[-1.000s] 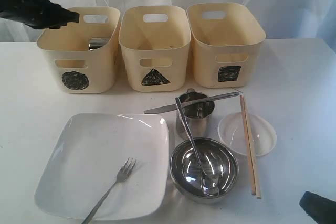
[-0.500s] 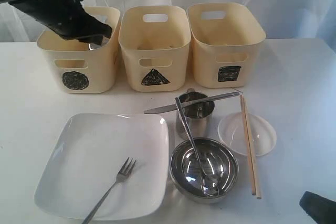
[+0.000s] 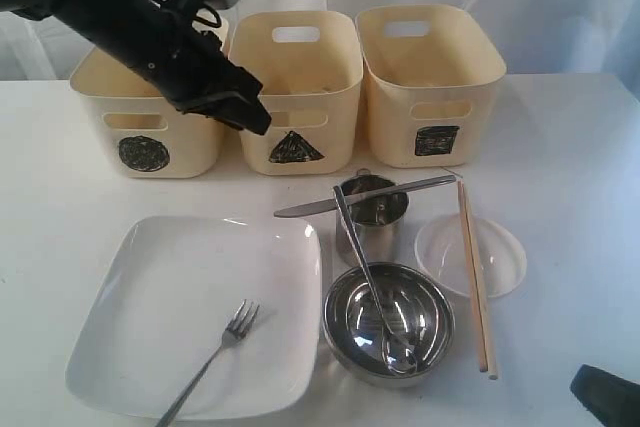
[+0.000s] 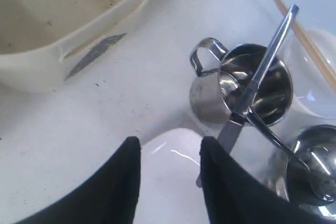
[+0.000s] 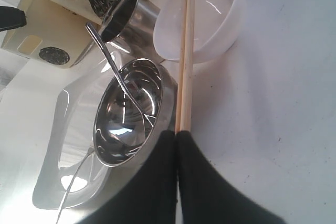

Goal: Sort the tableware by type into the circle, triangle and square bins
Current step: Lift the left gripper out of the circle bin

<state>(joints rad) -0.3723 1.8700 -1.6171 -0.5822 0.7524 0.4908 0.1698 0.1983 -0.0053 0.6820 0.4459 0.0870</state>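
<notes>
My left gripper (image 3: 255, 123) hangs open and empty in front of the circle bin (image 3: 110, 107) and triangle bin (image 3: 295, 82); in the left wrist view the left gripper (image 4: 169, 142) hovers over a corner of the white square plate (image 3: 190, 307). A fork (image 3: 212, 359) lies on that plate. A knife (image 3: 365, 195) rests across a steel cup (image 3: 372, 215). A spoon (image 3: 372, 282) leans in the steel bowl (image 3: 390, 325). Chopsticks (image 3: 475, 277) lie over the clear dish (image 3: 470, 255). My right gripper (image 5: 176, 132) is shut on nothing in the air, short of the chopsticks (image 5: 185, 51) and away from the bowl (image 5: 131, 114).
The square bin (image 3: 430, 77) stands at the right end of the row of three cream bins at the back of the white table (image 3: 570, 177). My left arm (image 3: 120, 17) crosses over the circle bin. Only a dark part of the right gripper (image 3: 605, 394) shows at the front right corner.
My left arm has swung from above the circle bin at the back left, down and to the right, to the front of the bins. Tableware and right gripper are unmoved.
</notes>
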